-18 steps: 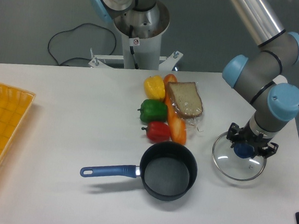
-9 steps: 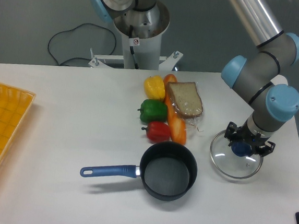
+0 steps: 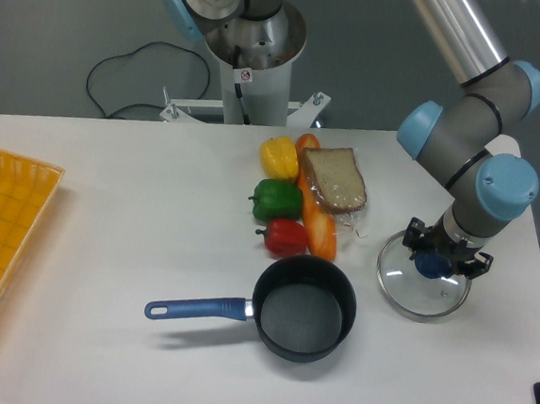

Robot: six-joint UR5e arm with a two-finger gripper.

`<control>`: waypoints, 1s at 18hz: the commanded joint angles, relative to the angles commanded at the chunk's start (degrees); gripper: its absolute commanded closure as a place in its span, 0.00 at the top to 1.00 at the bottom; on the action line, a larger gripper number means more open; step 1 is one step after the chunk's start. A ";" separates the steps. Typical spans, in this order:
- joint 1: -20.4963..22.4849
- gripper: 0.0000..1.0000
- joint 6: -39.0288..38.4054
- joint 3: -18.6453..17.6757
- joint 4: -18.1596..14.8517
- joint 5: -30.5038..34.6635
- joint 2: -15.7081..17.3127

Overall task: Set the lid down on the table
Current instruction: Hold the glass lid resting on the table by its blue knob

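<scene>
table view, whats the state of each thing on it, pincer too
lid: off the pot, over the table, knob in the pincer
pincer: shut on the knob
pot: uncovered, empty, upright
tray: flat at the left edge
peppers: loose beside the bread

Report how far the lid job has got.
Done: the lid is off the black saucepan, which sits open, and is over to its right above the white table. In hand: the claw is closed around the lid's blue knob. From this view I cannot tell whether the rim already rests on the table. Left: set it fully down if needed, open the claw and pull away.
</scene>
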 joint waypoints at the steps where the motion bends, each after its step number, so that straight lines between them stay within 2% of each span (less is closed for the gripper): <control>1: 0.00 0.56 0.00 0.00 0.00 0.00 0.00; 18: -0.09 0.57 0.00 -0.88 0.00 0.00 0.00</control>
